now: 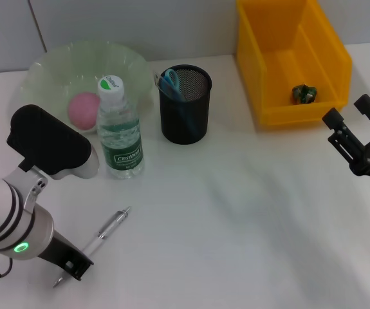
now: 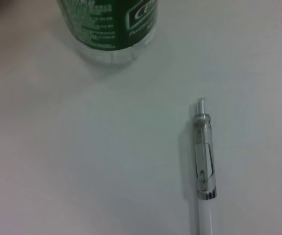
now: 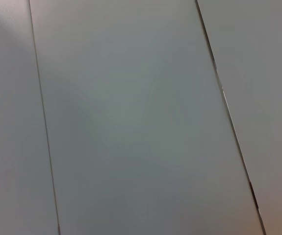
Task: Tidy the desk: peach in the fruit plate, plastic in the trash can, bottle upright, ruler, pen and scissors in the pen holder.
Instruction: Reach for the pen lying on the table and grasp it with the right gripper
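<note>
A clear-and-white pen (image 1: 112,226) (image 2: 204,152) lies on the white desk, its lower end running under my left gripper (image 1: 73,262), which hovers over it at the near left. The bottle (image 1: 120,132) (image 2: 112,24) with a green label stands upright beside the pale green fruit plate (image 1: 133,64), and the pink peach (image 1: 83,109) rests in that plate. Blue-handled scissors (image 1: 170,82) stick up in the black mesh pen holder (image 1: 185,119). Crumpled green plastic (image 1: 304,94) lies in the yellow trash can (image 1: 339,61). My right gripper (image 1: 351,113) hangs open and empty at the right edge. No ruler shows in any view.
The desk (image 1: 236,212) is a bare white surface between the pen holder and the near edge. The trash can stands at the back right against the grey wall (image 3: 131,117), which fills the right wrist view.
</note>
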Motion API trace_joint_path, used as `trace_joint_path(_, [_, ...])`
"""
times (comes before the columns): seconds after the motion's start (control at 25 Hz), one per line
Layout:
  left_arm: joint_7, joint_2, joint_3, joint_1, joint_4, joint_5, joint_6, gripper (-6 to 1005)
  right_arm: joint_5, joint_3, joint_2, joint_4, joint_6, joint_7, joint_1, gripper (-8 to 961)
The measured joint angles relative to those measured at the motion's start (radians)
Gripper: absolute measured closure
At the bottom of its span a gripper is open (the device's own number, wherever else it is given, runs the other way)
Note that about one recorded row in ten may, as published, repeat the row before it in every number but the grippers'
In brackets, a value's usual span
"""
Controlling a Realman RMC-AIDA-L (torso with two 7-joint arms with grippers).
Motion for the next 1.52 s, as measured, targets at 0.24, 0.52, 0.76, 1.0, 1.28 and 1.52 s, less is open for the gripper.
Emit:
trace_joint_path(0.24, [0.003,0.0,0.002,-0.003,0.016,-0.004,0.011,844,0.0,0.001,0.0,0.001,-0.002,0.0,-0.001,224])
trace_joint_path(0.52, [0.008,0.0,0.006,-0.004,0.044,-0.012,0.014,858,0.011,0.013,0.0,0.002,-0.039,0.021,-0.014,224])
trace_joint_path(0.76, [0.081,0.002,0.006,0.015,0.146,-0.127,-0.048,854,0.014,0.015,-0.003,-0.063,-0.111,0.202,-0.026,224])
trace_joint_path(1.0, [0.327,0.003,0.017,0.086,0.18,-0.357,-0.333,849,-0.016,-0.003,-0.004,-0.108,-0.223,0.293,-0.042,224])
trace_joint_path(1.28, [0.638,0.007,0.016,0.145,0.11,-0.626,-0.526,844,-0.117,-0.012,-0.003,-0.112,-0.23,0.268,-0.016,223])
trace_joint_path(1.52, [0.896,0.006,0.008,0.151,-0.006,-0.888,-0.585,839,-0.144,-0.025,-0.001,-0.097,-0.223,0.249,0.009,223])
